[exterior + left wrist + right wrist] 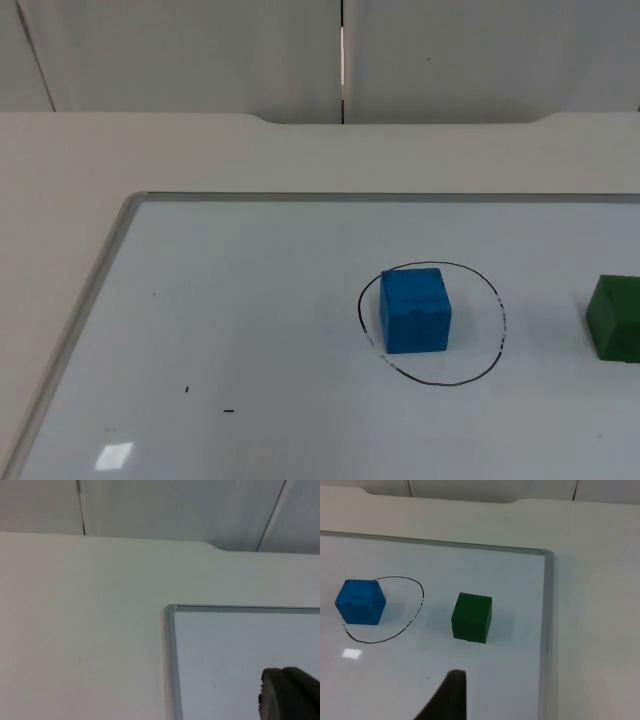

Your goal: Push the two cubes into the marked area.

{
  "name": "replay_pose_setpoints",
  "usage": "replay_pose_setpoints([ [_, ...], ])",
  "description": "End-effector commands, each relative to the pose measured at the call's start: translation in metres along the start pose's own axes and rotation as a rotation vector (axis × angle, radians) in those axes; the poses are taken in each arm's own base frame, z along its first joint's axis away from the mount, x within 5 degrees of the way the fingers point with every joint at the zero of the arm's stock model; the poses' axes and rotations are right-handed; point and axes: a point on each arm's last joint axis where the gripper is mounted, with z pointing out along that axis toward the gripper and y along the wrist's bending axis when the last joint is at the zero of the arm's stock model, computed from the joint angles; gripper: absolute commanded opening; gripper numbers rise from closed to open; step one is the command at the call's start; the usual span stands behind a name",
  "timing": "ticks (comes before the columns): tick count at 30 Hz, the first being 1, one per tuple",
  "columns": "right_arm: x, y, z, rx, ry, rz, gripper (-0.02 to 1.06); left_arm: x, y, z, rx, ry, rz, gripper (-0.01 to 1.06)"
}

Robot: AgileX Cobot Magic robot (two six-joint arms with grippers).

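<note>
I am seeing the blue cube (415,310) sitting inside the drawn black outline (495,300) at the top view's lower centre, so half is done. The green cube (616,317) is waiting outside it at the right edge, still to push. My right gripper (451,692) is hovering near the green cube; whether its fingers are apart I cannot tell.

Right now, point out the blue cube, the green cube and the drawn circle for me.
blue cube (416,310): top view, on its front face, inside the circle.
green cube (471,617): right wrist view, on its front face, outside the circle.
drawn circle (499,318): top view, on the right side of the black line.
</note>
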Motion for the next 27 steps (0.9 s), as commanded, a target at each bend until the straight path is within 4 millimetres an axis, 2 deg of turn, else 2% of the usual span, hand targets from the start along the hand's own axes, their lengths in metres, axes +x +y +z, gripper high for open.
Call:
replay_pose_setpoints([
  [1,0.001,0.0,0.001,0.001,-0.005,0.005,1.05,0.004,-0.001,-0.011,0.007,-0.007,0.0,0.0],
  [8,0.001,0.0,0.001,0.001,-0.005,0.005,1.05,0.02,0.001,-0.037,-0.01,0.031,0.037,0.0],
  [14,0.001,0.0,0.001,0.001,-0.005,0.005,1.05,0.029,0.003,-0.046,-0.032,0.079,0.061,0.0],
  [18,0.001,0.0,0.001,0.001,-0.005,0.005,1.05,0.041,0.007,-0.053,-0.065,0.174,0.134,0.0],
  [27,0.001,0.0,0.001,0.001,-0.005,0.005,1.05,0.051,0.006,-0.075,-0.052,0.09,0.131,0.0],
])
